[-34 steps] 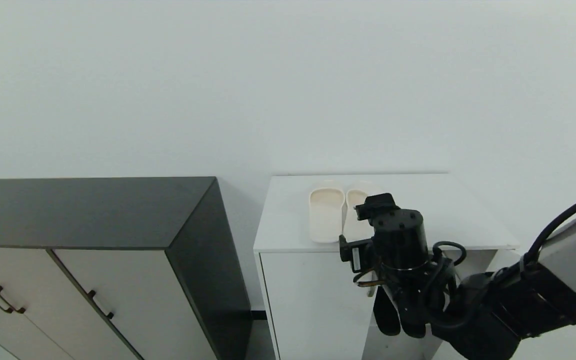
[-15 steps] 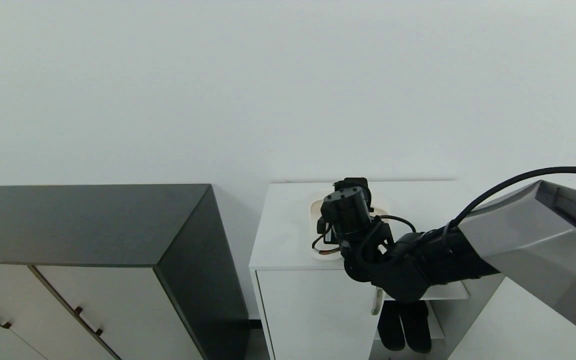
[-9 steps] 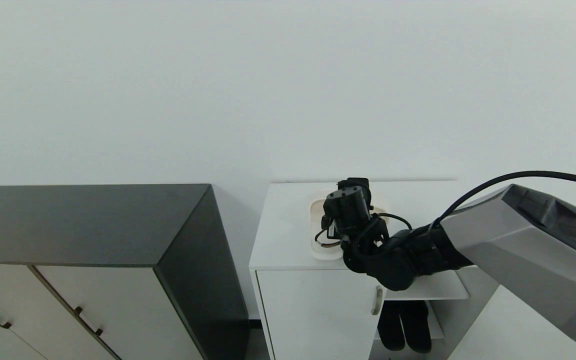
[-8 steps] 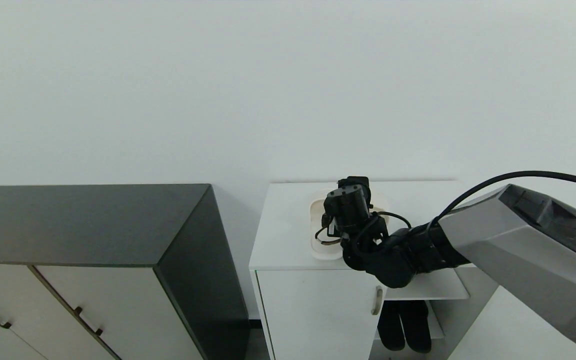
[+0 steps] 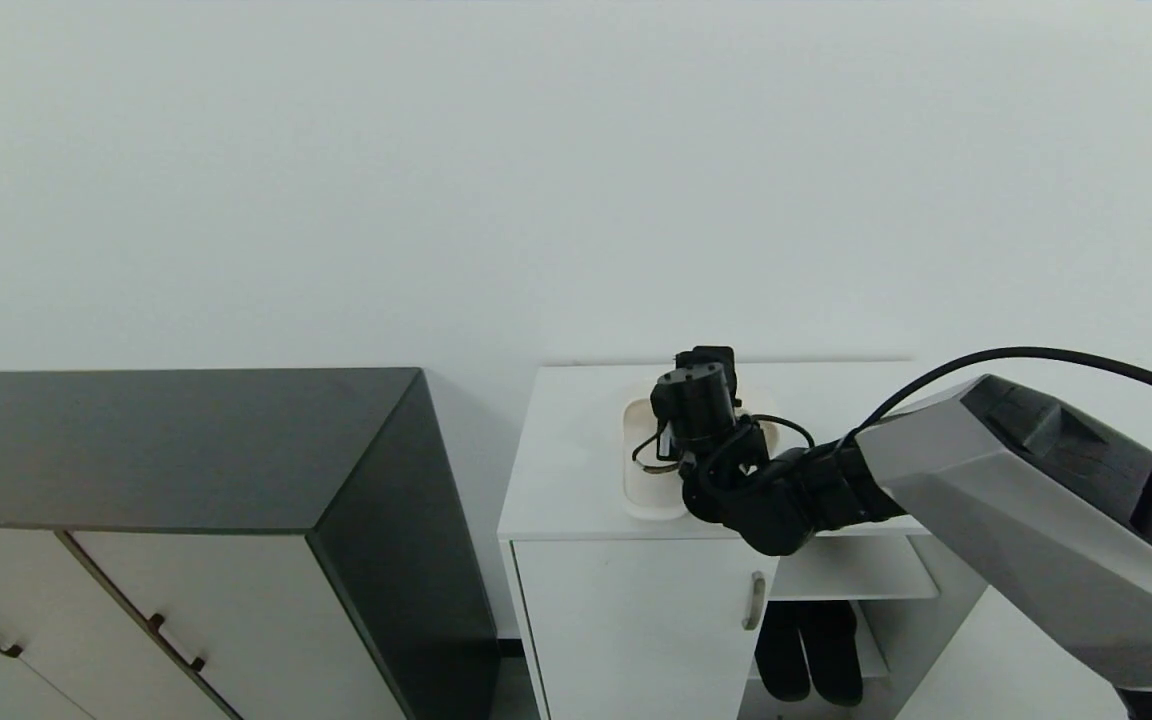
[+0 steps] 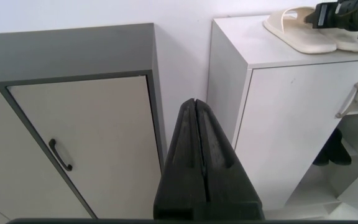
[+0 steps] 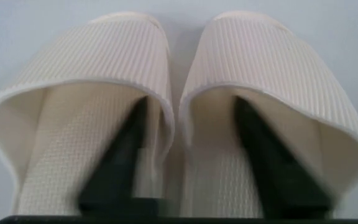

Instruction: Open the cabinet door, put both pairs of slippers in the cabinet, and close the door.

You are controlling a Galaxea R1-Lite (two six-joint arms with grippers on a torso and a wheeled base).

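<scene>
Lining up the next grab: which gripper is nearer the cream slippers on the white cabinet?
Right. The right gripper has a finger inside each of the cream slippers on the white cabinet; the left gripper, shut, sits well back from them.

The right arm [image 5: 986, 490] covers most of the cream slippers [image 5: 646, 497]; the dark cabinet [image 5: 186, 440] runs off the left edge.

A plain white wall [image 5: 576, 180] runs behind a dark-topped sideboard [image 5: 176, 440] (pale doors [image 5: 236, 560], dark handles [image 5: 176, 645]) standing against it.
</scene>
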